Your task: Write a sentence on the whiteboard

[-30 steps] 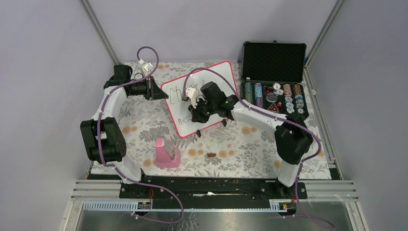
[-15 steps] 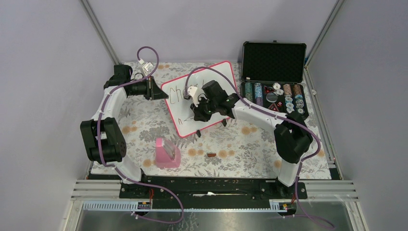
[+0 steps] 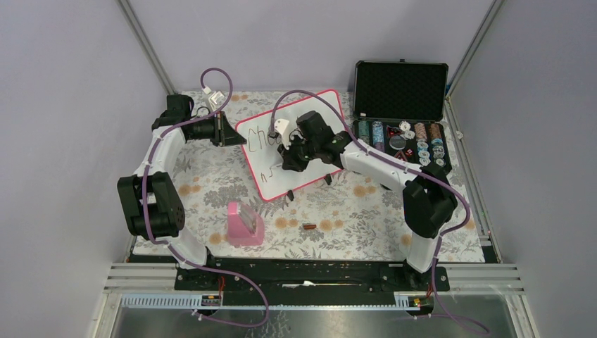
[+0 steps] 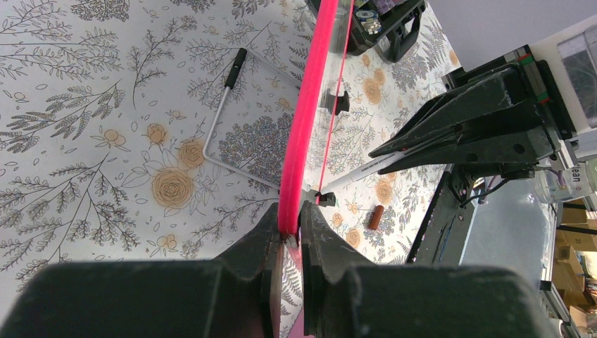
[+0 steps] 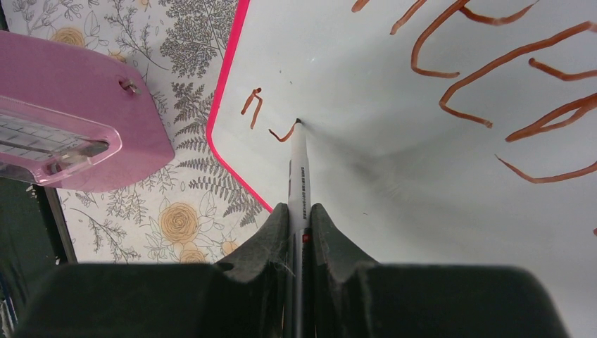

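Observation:
The whiteboard with its pink-red frame lies tilted at the table's middle back. It fills the right wrist view, and its frame shows edge-on in the left wrist view. The sentence starts "Che" on the top line; the second line has small strokes. My left gripper is shut on the board's left frame edge. My right gripper is shut on a white marker, its tip touching the board at a fresh stroke. The marker also shows in the left wrist view.
A pink holder stands near the front, also in the right wrist view. A small brown cap lies near it. An open black case of poker chips stands at the back right. The board's wire stand rests behind it.
My right gripper with the marker has moved up and back along the board's second line, adding a new small stroke after the first one. The left gripper has kept still on the frame.

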